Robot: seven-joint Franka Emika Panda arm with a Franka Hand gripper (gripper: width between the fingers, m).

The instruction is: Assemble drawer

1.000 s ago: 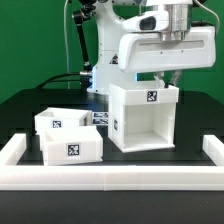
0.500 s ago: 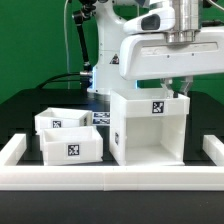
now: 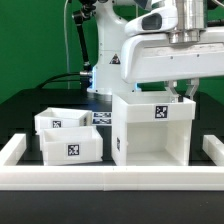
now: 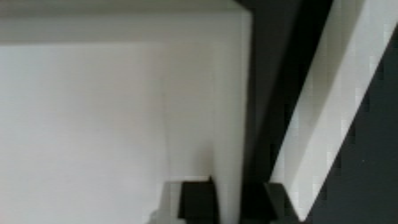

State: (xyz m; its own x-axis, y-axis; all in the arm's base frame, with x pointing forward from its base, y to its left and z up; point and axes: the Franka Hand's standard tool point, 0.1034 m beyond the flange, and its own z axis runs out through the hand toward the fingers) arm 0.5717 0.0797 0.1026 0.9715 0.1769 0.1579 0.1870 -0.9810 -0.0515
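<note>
**A:** What lies nearest the camera?

**B:** A long, low white rail (image 3: 100,178) runs across the front of the black table (image 3: 22,112). Its ends turn back along both sides.

**A:** And the drawer parts?

**B:** Just behind the rail, toward the exterior view's left, the front tray (image 3: 70,147) stands open-topped with a square tag facing the camera. The rear tray (image 3: 60,121) sits right behind it, also tagged. I cannot tell whether the two touch.

**A:** Where is the housing?

**B:** The housing (image 3: 150,135) stands on the exterior view's right, close to the trays but apart from them. Its open face is toward the camera and a tag sits on the strip above the opening. Its lower edge meets the rail's top line, so I cannot tell whether it rests on the table.

**A:** What is the gripper doing?

**B:** The gripper (image 3: 180,93) reaches down onto the housing's top, toward the exterior view's right. In the wrist view its dark fingers (image 4: 194,200) stand on either side of a thin white wall and look closed against it, so it appears to grip the housing.

**A:** And farther back?

**B:** The white arm (image 3: 150,55) rises above the housing, with dark cables behind it.
</note>
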